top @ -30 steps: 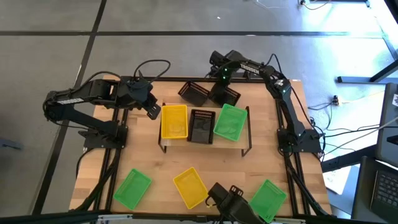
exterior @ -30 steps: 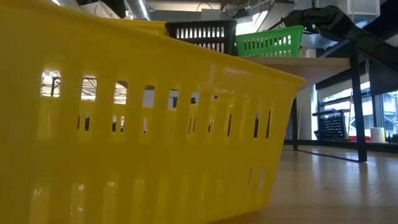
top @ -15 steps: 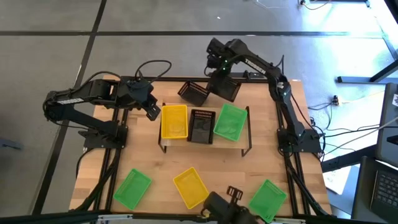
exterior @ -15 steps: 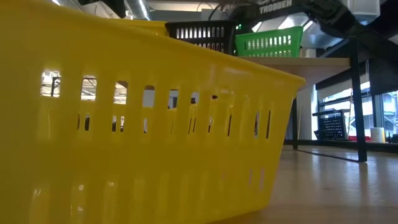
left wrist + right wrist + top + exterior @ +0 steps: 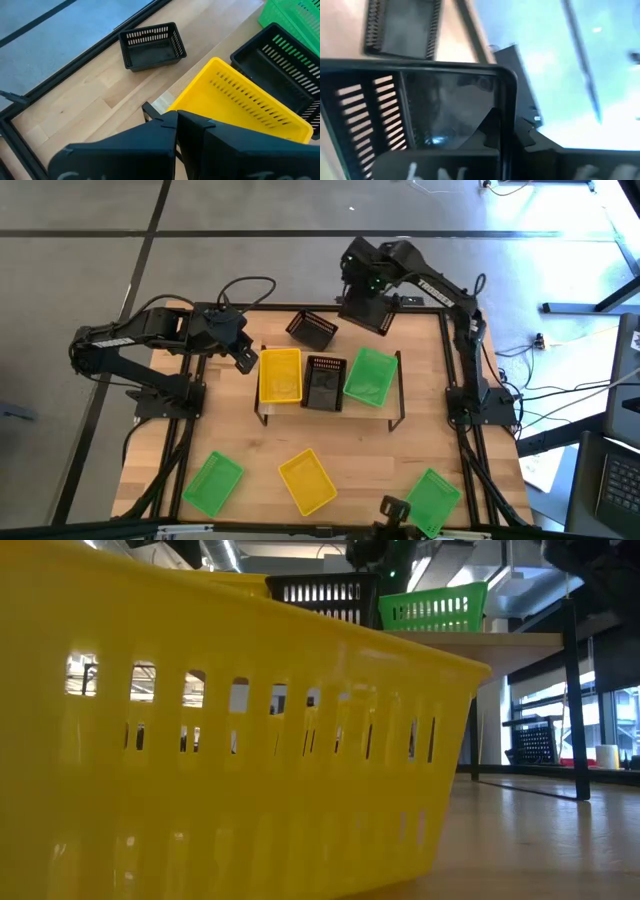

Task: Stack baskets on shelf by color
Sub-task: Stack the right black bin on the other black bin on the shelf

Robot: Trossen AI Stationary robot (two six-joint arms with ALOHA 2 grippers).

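In the high view the shelf carries a yellow basket, a black basket and a green basket side by side. My right gripper is shut on a second black basket, held up over the table's far edge. A third black basket sits on its base on the table behind the shelf. My left gripper is shut and hovers at the shelf's left end, beside the yellow basket, touching nothing. My right gripper pinches one end wall of the black basket at its rim, one finger inside the basket and the other outside. It comes from above. The basket is lifted clear of the table and hangs tilted below the fingers.
Near the table's front edge lie a green basket, a yellow basket and another green basket. The yellow one fills most of the low view. Bare wood lies between the shelf and these.
My right gripper has risen with the black basket and drawn toward the table's far edge. The basket, which sat low behind the shelf, now hangs clear of the table and is tilted.
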